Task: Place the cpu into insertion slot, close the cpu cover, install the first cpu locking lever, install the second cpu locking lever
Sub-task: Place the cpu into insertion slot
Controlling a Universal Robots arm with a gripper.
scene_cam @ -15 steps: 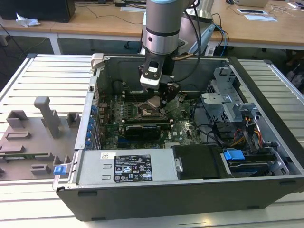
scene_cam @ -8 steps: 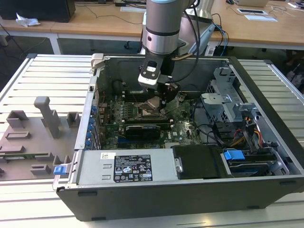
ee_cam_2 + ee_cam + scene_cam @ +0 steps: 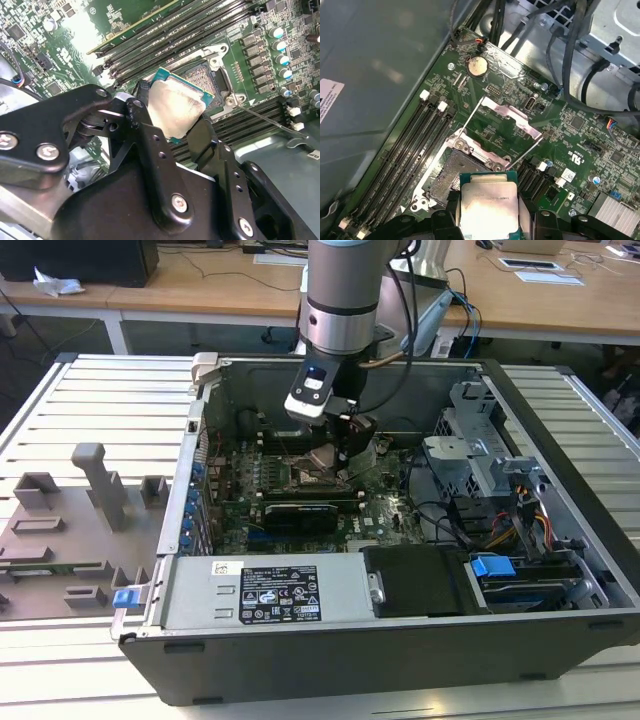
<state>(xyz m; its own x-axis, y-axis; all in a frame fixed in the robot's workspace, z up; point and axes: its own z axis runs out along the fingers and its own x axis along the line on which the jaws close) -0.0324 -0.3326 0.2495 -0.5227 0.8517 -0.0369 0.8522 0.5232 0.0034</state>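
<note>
Hold: end effector [image 3: 171, 110] grips cpu [image 3: 181, 104]
Place: just above empty insertion slot [image 3: 446, 174]
Cover: cpu cover [image 3: 511, 114] open
Progress: no step finished

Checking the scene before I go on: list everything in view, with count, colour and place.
computer case: one, dark grey, on the slatted table.
motherboard: one, green, inside the case.
insertion slot: one, dark, on the motherboard, uncovered.
cpu cover: one, silver, raised open beside the slot.
memory slots: several, black, flanking the slot.
cpu: one, silver-grey, held near the slot.
gripper: one, black, shut on the cpu.
</note>
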